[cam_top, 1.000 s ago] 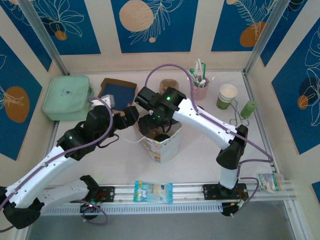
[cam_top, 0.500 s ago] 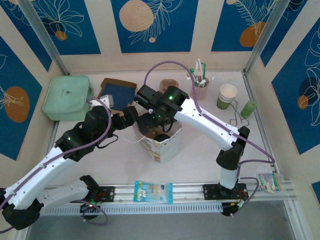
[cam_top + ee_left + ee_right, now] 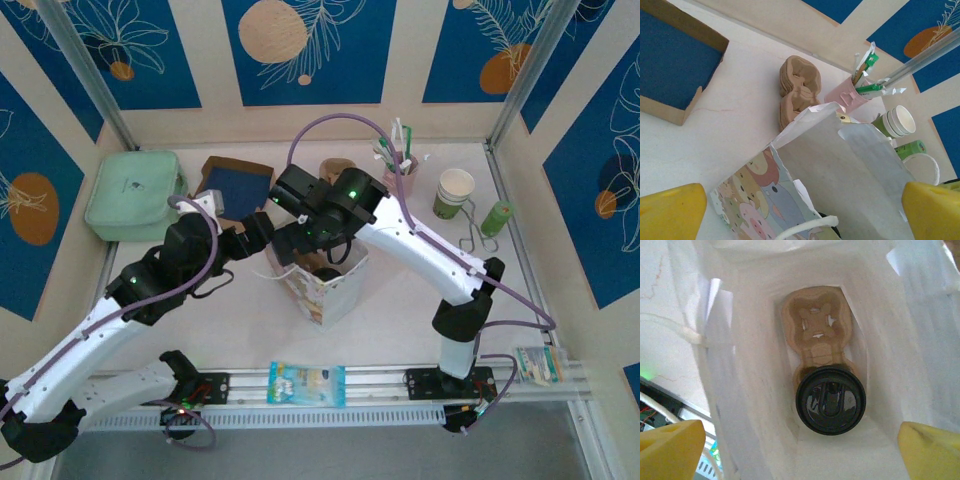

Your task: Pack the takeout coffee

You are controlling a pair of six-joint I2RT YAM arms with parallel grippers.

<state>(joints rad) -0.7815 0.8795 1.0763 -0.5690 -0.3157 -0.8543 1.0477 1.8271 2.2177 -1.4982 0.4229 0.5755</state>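
Note:
The takeout coffee stands at the bottom of the white paper bag, its round black lid facing up. It sits in one end of a brown cup carrier. My right gripper hangs open over the bag's mouth, and nothing is between its yellow fingers. In the top view the bag stands mid-table with the dark lid just showing inside. My left gripper is open at the bag's left side by the printed wall and the white handle. It holds nothing.
A green pouch and an open box with a blue inside lie at the back left. Spare brown carriers, a pink cup of stirrers, stacked paper cups and a green tube stand behind and right. A snack packet lies on the front rail.
The right gripper has drawn slightly up and back over the bag. The left gripper has stayed almost still at the bag's left side. Both stay open.

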